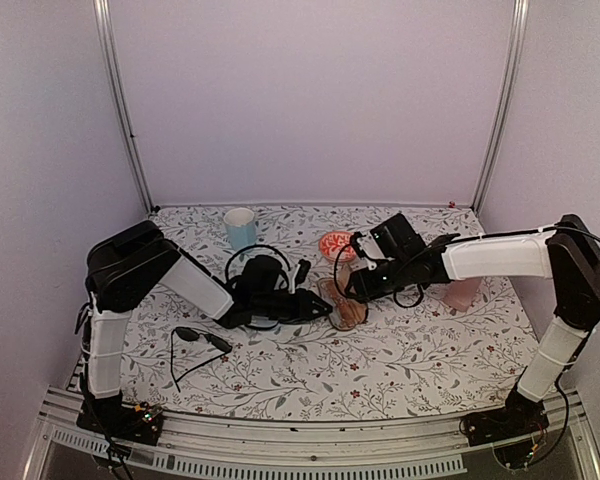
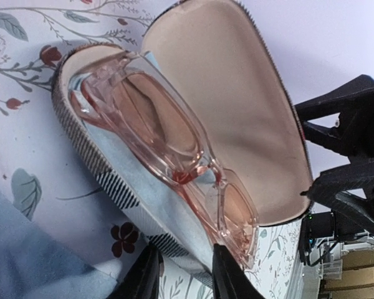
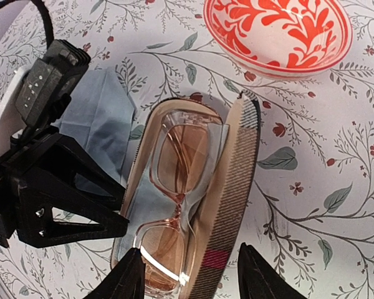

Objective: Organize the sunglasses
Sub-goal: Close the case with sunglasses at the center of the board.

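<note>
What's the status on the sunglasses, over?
Right gripper open over the case. Left gripper at its rim, grip unclear. Pink glasses inside, case open. Black sunglasses loose on table, unobstructed.

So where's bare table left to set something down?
Free: the near strip from the black sunglasses to the right arm's base; the far edge between blue cup and red bowl. Crowded: centre, where left gripper and right gripper sit at the open case; pink case beneath that arm.

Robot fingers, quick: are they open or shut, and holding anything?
Left fingers: either side of the glasses case's edge; can't tell if they're squeezing it.
Right fingers: open, holding nothing.
</note>
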You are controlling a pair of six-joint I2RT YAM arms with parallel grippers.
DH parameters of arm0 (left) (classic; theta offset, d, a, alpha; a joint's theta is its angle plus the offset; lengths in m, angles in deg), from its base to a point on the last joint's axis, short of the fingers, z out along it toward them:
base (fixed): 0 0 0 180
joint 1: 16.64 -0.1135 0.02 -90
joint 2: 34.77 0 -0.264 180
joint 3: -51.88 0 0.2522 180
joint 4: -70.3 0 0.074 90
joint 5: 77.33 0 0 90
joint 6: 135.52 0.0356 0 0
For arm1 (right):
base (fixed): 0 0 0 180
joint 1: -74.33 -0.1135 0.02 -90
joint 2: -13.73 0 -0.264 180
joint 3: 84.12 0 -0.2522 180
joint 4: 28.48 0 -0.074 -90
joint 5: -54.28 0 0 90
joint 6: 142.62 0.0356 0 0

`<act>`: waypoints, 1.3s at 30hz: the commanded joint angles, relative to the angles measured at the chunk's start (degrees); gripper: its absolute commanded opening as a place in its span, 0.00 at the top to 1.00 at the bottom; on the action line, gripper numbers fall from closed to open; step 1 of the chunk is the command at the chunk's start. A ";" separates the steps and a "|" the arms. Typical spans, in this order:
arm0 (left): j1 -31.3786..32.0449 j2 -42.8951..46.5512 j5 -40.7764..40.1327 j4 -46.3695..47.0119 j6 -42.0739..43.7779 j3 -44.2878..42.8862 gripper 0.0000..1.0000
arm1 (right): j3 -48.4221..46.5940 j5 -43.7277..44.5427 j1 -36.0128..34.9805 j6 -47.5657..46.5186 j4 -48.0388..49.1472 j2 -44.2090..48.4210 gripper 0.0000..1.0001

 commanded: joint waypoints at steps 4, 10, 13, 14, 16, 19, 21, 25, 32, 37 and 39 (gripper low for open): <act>0.89 -1.81 0.68 1.07 -0.49 -1.64 0.71 | -3.41 3.54 -2.34 1.11 -1.94 2.79 0.46; 0.94 -2.09 0.76 0.97 -0.58 -1.94 0.71 | -3.91 2.13 -3.15 1.83 -1.83 2.48 0.46; 1.03 -2.18 0.89 1.03 -0.66 -2.05 0.71 | -3.88 1.12 -3.87 2.61 -1.17 1.96 0.46; 1.03 -2.18 0.85 1.07 -0.62 -2.02 0.71 | -3.91 0.83 -4.21 2.94 -0.90 1.71 0.46; 1.03 -2.18 0.92 1.14 -0.62 -2.04 0.71 | -3.92 0.21 -4.49 3.45 -0.49 1.24 0.46; 1.09 -2.18 0.94 1.25 -0.62 -1.99 0.71 | -3.90 -0.32 -5.15 4.35 0.10 0.46 0.46; 1.18 -2.27 1.02 1.44 -0.80 -1.96 0.70 | -4.06 -0.65 -5.58 4.95 0.31 -0.33 0.45; 1.19 -2.36 1.28 2.02 -1.05 -1.75 0.70 | -4.56 -0.12 -6.39 6.03 0.25 -1.95 0.41; 1.38 -2.62 1.75 4.27 -2.05 -0.70 0.70 | -6.91 3.15 -7.86 8.37 -1.38 -4.92 0.34; 1.50 -2.99 1.94 5.14 -2.44 -0.40 0.70 | -7.28 4.93 -8.09 10.47 -1.69 -5.72 0.26; 1.50 -3.29 2.24 5.47 -2.62 -0.49 0.71 | -7.22 5.76 -8.04 11.27 -1.69 -5.81 0.25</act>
